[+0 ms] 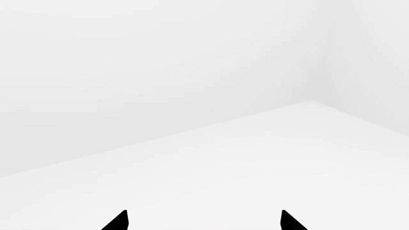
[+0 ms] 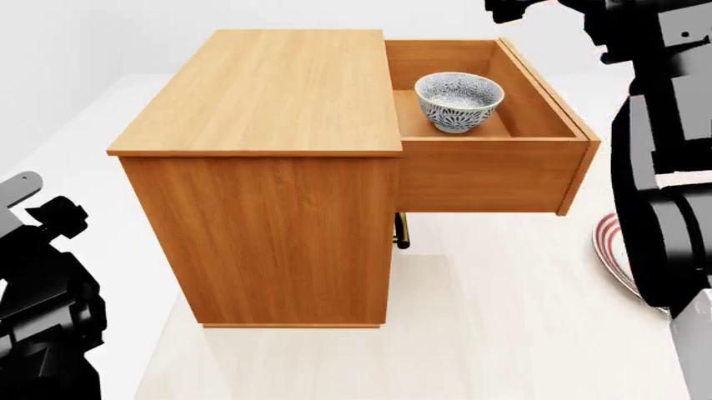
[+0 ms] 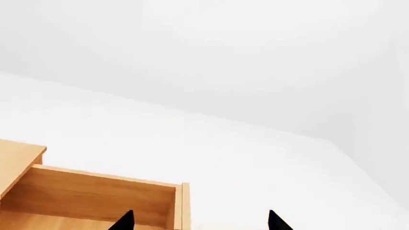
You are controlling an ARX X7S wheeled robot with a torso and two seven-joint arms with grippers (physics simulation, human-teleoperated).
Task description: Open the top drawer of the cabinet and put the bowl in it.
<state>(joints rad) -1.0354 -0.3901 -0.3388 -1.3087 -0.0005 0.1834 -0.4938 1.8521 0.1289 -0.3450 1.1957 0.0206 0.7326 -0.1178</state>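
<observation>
Cabinet [image 2: 267, 167]: orange-brown wood grain, boxy, standing on a pale cream floor [image 2: 501, 333] that runs to plain white walls; a room corner shows in the left wrist view.

Top drawer [image 2: 489, 175]: pulled fully out to the robot's right, box open to above, front panel seen edge-on; its back corner and side wall [image 3: 96, 194] also appear in the right wrist view.

Bowl [image 2: 458, 101]: white with blue-grey speckle, pale inside, upright on the drawer floor, near the cabinet end of the box.

Brass handle [image 2: 401, 231]: one end visible below the open drawer, on a lower drawer front.

Plate [image 2: 614, 250]: red-ringed rim, on the floor to the right, mostly hidden behind the right arm.

Left gripper [image 1: 204, 223]: two black fingertips spread apart, nothing between them, over bare white floor.

Right gripper [image 3: 201, 223]: fingertips likewise parted and empty, raised above the drawer's far end.
</observation>
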